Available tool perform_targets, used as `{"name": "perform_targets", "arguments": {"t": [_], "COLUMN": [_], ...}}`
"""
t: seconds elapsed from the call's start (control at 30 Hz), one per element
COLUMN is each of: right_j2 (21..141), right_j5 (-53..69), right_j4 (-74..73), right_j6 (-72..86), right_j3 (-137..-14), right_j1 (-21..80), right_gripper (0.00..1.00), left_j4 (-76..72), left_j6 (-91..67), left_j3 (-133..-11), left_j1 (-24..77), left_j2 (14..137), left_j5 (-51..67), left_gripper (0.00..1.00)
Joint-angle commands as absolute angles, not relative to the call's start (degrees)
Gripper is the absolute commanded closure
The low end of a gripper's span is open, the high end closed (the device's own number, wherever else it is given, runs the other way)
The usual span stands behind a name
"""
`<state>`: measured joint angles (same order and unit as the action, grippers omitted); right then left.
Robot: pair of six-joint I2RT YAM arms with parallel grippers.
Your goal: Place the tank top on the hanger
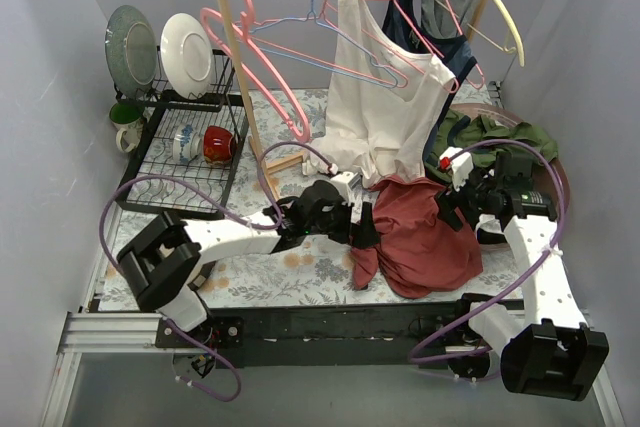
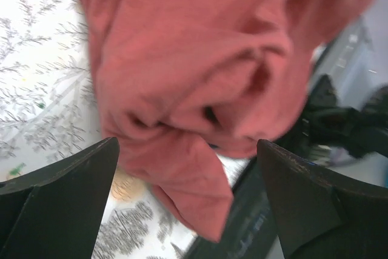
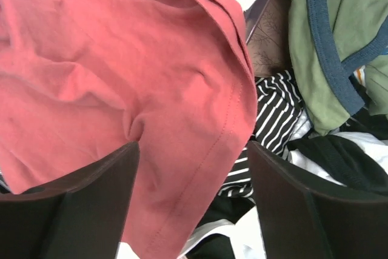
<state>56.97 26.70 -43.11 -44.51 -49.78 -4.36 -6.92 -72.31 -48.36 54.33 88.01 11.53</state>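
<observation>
Lining up my grasp: left gripper (image 1: 364,227) at the tank top's (image 1: 420,237) nine o'clock, right gripper (image 1: 448,209) at two, jaws apart; clamping comes next.

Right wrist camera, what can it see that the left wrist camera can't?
Only the right wrist view shows the green top with blue trim and a black-and-white striped cloth next to it. Only the left wrist view shows the flower-patterned table cover. Both show the tank top, which fills most of each picture. Both also show that camera's own dark fingers spread wide at the bottom, so the right gripper and the left gripper are both open.
</observation>
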Motion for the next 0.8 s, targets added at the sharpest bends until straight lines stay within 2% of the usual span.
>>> {"name": "perform_targets", "arguments": {"t": [0.0,0.07,0.13,0.17,0.23,0.27,0.3,0.37,0.4,0.43,0.47,0.63,0.77], "right_j2": [56.0,56.0,56.2,56.4,57.0,57.1,57.3,57.0,56.7,56.0,55.6,54.1,54.0], "right_j5": [26.5,26.4,26.5,26.3,26.1,25.9,25.9,26.1,26.5,26.9,27.3,36.0,46.4], "right_j4": [-41.1,-41.3,-41.6,-41.6,-41.7,-41.7,-41.7,-41.9,-42.1,-42.4,-42.6,-48.3,-54.1], "right_j6": [-42.9,-42.4,-42.2,-41.7,-41.1,-41.0,-40.8,-40.5,-40.3,-40.3,-40.2,-40.9,-40.3], "right_j3": [-49.1,-48.6,-47.8,-47.6,-47.5,-47.5,-47.6,-48.4,-48.9,-49.4,-50.9,-57.6,-65.3], "right_j1": [-2.7,-1.7,-1.0,-0.4,-0.1,-0.1,-0.1,-0.1,-0.1,-0.1,-0.1,1.7,3.1], "right_gripper": [0.24,0.3,0.44,0.55,0.67,0.78,0.82,0.91,0.92,0.94,0.96,0.99,0.99], "left_j4": [-2.2,-1.8,-0.9,-0.5,-0.4,-0.4,-0.5,-0.5,-0.4,-0.4,-0.4,3.8,6.6], "left_j6": [-69.6,-70.0,-70.3,-70.5,-70.8,-71.3,-71.2,-71.6,-71.7,-71.7,-71.8,-71.2,-68.9], "left_j3": [-53.8,-54.6,-55.3,-55.4,-54.7,-54.2,-53.8,-52.6,-52.1,-51.5,-50.4,-46.0,-43.2], "left_j1": [55.8,56.6,57.1,57.7,57.8,57.9,57.8,57.8,57.8,57.8,57.8,56.8,54.6], "left_j2": [92.9,94.7,96.1,96.4,96.4,96.0,95.5,93.3,92.3,90.9,89.5,74.4,59.7], "left_j5": [-1.1,-1.8,-2.9,-3.0,-2.7,-2.4,-2.0,-1.9,-2.2,-2.9,-3.3,-2.4,4.2], "left_gripper": [0.02,0.02,0.02,0.02,0.09,0.14,0.21,0.56,0.69,0.93,1.0,1.0,1.0]}}
